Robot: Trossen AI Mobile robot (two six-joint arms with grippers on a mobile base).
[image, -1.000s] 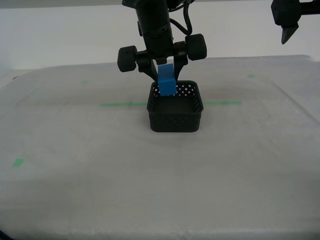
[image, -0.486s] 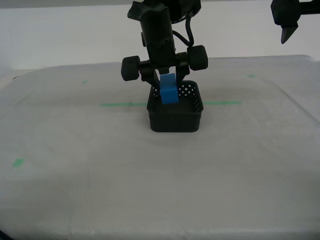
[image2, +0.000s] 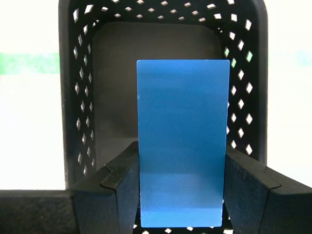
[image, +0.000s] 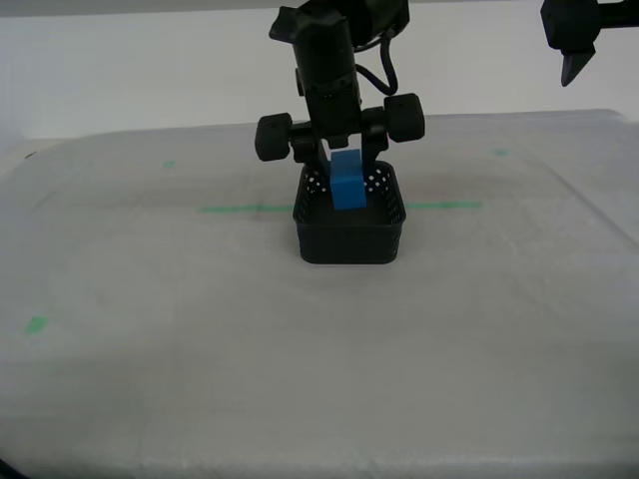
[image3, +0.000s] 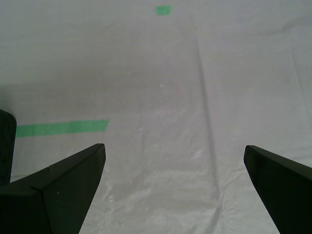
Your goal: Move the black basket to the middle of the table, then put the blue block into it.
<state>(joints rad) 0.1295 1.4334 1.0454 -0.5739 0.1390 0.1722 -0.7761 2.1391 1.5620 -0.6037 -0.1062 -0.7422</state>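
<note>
Blue block, unmarked, gripped over black basket.

My second gripper: matte black, rounded knobs, looping black cable.

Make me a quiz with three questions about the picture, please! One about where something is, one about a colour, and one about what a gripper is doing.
1. Where is the black basket?
A. On the table, about midway across it
B. On the floor
C. Hanging from an arm

2. What colour are the tape strips on the table?
A. Red
B. Green
C. Yellow

3. What is my second gripper doing?
A. Open and empty
B. Gripping the basket's rim
C. Shut on the blue block, above the basket

Answers:
1. A: the exterior view shows the basket standing on the pale tabletop, with bare cloth on both sides.
2. B: the strip beside the basket is green.
3. C: the second wrist view shows both fingers pressed against the block's sides, with the basket's inside beyond it.
</note>
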